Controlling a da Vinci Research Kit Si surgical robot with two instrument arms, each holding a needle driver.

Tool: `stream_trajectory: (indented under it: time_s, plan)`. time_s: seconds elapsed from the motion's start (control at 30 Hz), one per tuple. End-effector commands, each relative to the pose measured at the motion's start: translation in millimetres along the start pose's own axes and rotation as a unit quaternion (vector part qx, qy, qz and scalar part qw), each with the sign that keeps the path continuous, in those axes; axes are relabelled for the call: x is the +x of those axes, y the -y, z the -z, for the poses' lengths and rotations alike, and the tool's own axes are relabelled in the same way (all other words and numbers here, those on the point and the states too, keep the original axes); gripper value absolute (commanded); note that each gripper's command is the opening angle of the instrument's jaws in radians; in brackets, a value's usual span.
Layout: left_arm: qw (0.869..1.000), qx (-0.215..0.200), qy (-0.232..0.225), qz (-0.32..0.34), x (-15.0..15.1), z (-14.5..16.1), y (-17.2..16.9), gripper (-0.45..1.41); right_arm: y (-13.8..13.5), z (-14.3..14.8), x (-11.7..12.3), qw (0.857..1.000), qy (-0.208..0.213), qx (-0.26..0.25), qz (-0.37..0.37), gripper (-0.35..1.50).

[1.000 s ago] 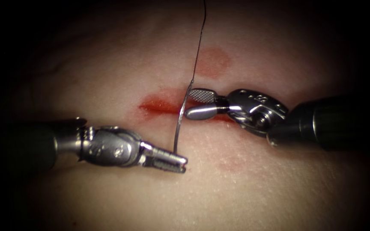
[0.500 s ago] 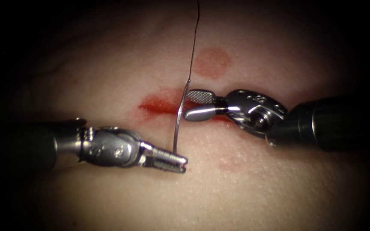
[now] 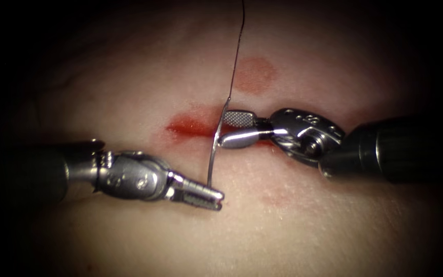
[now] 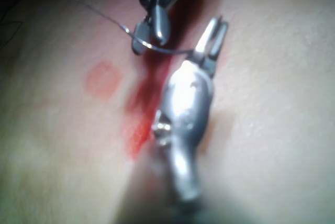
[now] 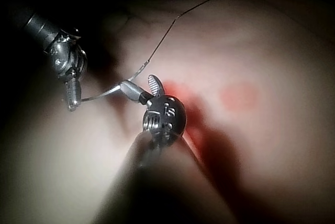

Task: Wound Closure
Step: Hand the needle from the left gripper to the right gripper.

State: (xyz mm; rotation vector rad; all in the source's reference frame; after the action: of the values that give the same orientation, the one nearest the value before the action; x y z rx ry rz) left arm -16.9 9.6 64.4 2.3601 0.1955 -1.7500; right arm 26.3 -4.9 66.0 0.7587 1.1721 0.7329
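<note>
The left tool (image 3: 212,197) lies below the cut (image 3: 193,125) in the endoscope view, and its two jaws are closed on the needle (image 3: 215,149) near the needle's lower end. The needle stands free above the tissue (image 3: 129,77); it rises from the left tool's jaws up across the cut, and I cannot see any part of it inside the tissue. The right tool (image 3: 229,128) comes in from the right, along the cut. Its jaws are open, one above the other, and the needle's upper part passes just at their tips, between the two jaws; they do not yet grip it and they hold nothing. The thread (image 3: 237,51) leaves the needle's upper end and runs straight up, out of the picture. Red fluid (image 3: 185,124) lies in the cut, mostly to the left of the needle, and a round pale red mark (image 3: 254,73) sits on the tissue above the cut, just to the right of the thread. In the left wrist view the left tool (image 4: 213,35) holds the needle (image 4: 167,50) and the right tool (image 4: 149,34) has its open jaws around the needle's other part. In the right wrist view the right tool (image 5: 141,87) stands open at the needle (image 5: 102,94), which reaches over to the left tool (image 5: 73,101).
</note>
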Motion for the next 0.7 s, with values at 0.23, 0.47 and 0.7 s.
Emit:
stream_trajectory:
  time_s: [0.23,0.47,0.7]
  plan:
    - [1.000,-0.003,-0.001,0.000,-0.9,-0.4,-0.2,-0.35,0.1,-0.7,-0.4,0.999,-0.010,0.029,-0.012,1.03]
    - [1.000,-0.006,-0.001,-0.002,-1.1,-0.6,-0.2,-0.35,0.5,-0.8,0.0,0.999,-0.016,0.043,-0.014,0.99]
    - [1.000,-0.007,-0.001,-0.003,-1.1,-0.7,-0.3,-0.35,0.2,-1.2,0.1,0.999,-0.020,0.043,-0.020,0.99]
